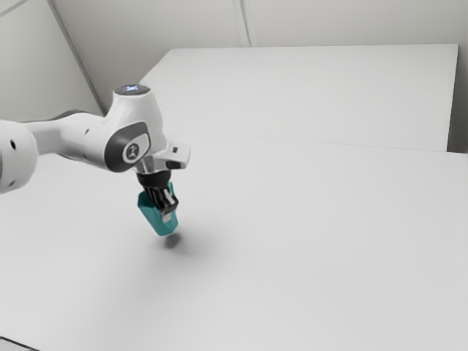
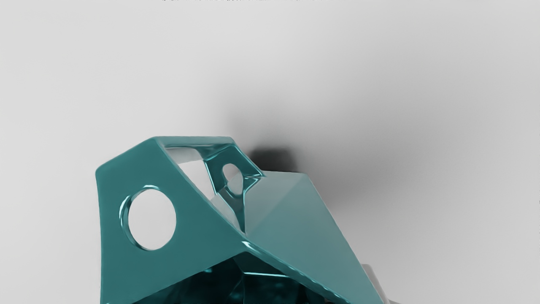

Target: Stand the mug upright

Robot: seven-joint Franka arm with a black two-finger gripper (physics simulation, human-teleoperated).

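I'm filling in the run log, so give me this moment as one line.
task: set mug upright | gripper: shut on mug | mug: tilted, held above table | status: not yet set down

1 mug [image 1: 151, 212] at the hand [image 1: 169, 213], above the table [image 1: 314, 241], toward the exterior view's left

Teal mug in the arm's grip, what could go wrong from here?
The mug hangs tilted just above the table, so lowering it at this angle could land it on an edge and topple it on release. The jaws seem to pinch one wall, so it might swivel on contact.
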